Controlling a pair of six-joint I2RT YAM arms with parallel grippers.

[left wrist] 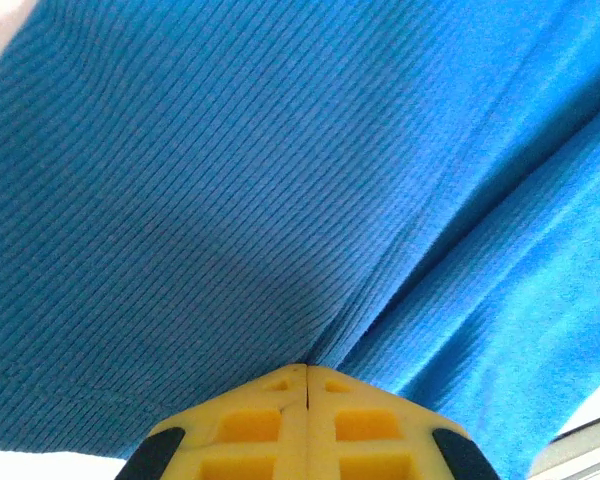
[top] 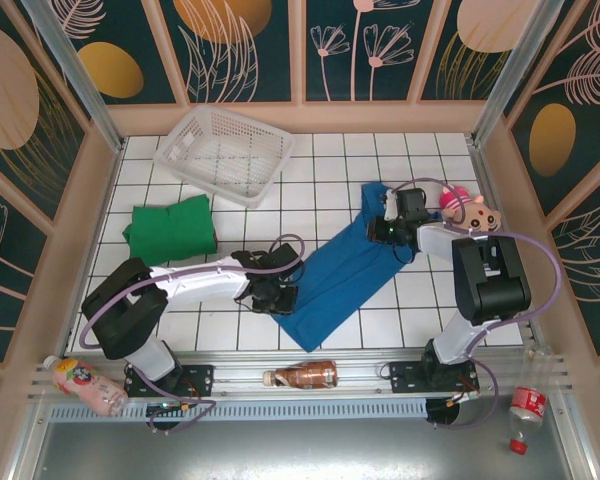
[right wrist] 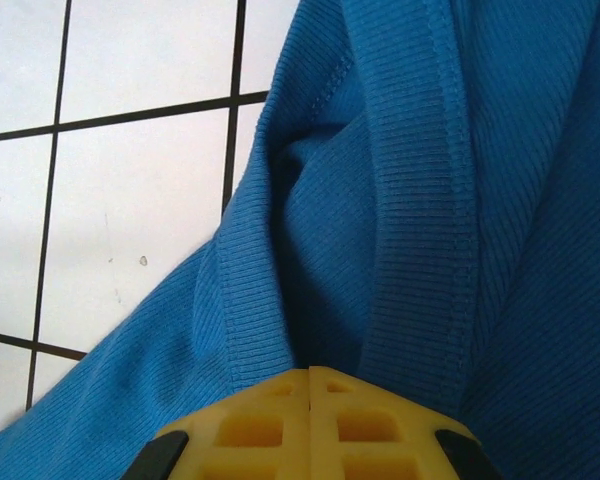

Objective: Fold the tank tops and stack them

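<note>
Yellow left gripper was pinched shut on the near edge of the blue tank top, spread across the table; the right gripper clamped its far end.

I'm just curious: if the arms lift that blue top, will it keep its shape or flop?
Probably floppy: the blue top bunches into folds where the right gripper pinches it. It would likely sag between that and the left gripper, shut on its other end. Its ribbed knit probably resists slipping.
</note>
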